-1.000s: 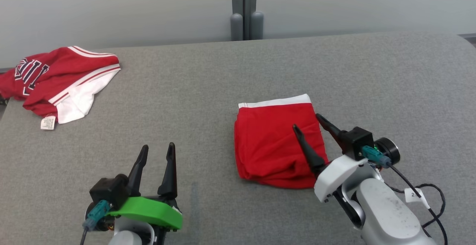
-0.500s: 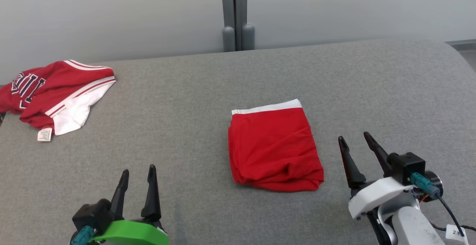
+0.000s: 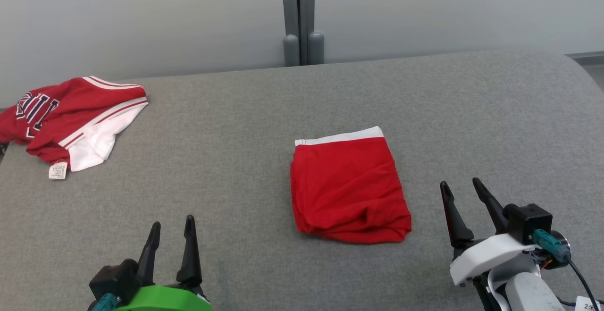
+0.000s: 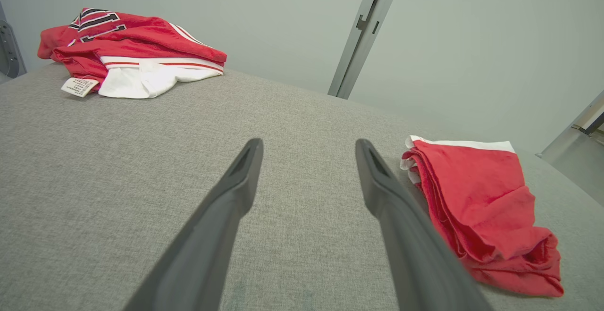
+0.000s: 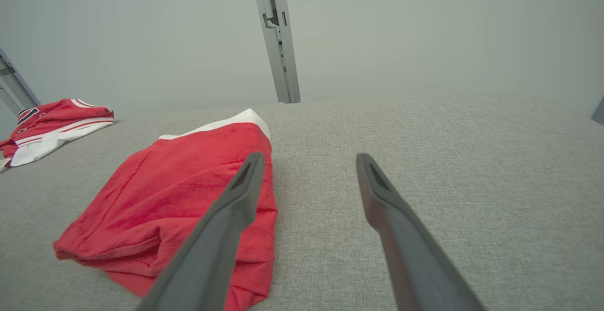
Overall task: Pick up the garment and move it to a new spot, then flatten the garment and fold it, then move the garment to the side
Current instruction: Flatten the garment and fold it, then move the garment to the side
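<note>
The folded red shorts [image 3: 349, 193] lie flat on the grey surface [image 3: 472, 113], long axis near-to-far, white waistband [image 3: 339, 136] at the far end. Bare surface runs right of the shorts and beyond them to the edges. Left pincer [image 3: 172, 222] and right pincer [image 3: 460, 182], either side of the shorts, stand parted and empty.

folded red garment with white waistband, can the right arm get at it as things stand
Probably yes: the open right gripper sits just beside the folded red garment, with only bare grey fabric surface between them.
</note>
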Robot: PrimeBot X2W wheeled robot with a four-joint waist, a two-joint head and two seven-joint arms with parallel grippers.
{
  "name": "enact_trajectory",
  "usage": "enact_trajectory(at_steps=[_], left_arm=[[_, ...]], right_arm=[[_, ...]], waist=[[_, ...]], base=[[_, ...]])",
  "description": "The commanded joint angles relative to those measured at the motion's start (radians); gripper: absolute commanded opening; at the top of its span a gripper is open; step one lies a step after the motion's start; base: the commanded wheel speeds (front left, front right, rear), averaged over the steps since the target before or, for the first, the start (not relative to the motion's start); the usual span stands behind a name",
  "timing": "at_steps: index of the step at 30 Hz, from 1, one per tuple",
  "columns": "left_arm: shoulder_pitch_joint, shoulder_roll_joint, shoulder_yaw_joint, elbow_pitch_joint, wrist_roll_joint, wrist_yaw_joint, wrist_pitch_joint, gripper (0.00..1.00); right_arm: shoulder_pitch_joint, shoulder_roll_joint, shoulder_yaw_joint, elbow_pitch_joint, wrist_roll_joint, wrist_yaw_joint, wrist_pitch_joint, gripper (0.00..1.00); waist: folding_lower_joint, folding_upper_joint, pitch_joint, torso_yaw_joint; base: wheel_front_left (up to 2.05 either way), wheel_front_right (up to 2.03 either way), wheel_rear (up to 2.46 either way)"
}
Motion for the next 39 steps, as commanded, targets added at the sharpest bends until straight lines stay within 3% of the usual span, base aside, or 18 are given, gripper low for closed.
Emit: enact_trajectory(at_steps=[1,15,27,39], left_arm=[[0.008,0.001,0.0,-0.002,0.001,0.003,0.0,1.0],[-0.013,0.001,-0.008,0.003,0.005,0.005,0.0,1.0],[-0.062,0.002,-0.021,0.0,-0.006,-0.001,0.0,1.0],[-0.094,0.002,-0.03,-0.003,-0.024,0.004,0.0,1.0]], right_arm=[[0.009,-0.003,-0.002,0.003,-0.006,-0.001,-0.005,1.0],[-0.09,-0.003,0.024,0.077,-0.065,-0.001,0.022,1.0],[-0.33,-0.005,0.071,0.168,-0.089,-0.001,0.302,1.0],[-0.395,-0.046,0.087,0.299,-0.047,-0.001,0.504,1.0]], waist=[[0.0,-0.0001,0.0,0.0],[0.0,-0.0001,0.008,0.004],[0.0,-0.0001,0.07,0.069],[0.0,-0.0001,0.138,0.127]], base=[[0.0,0.0,0.0],[0.0,0.0,0.0],[0.0,0.0,0.0],[0.0,0.0,0.0]])
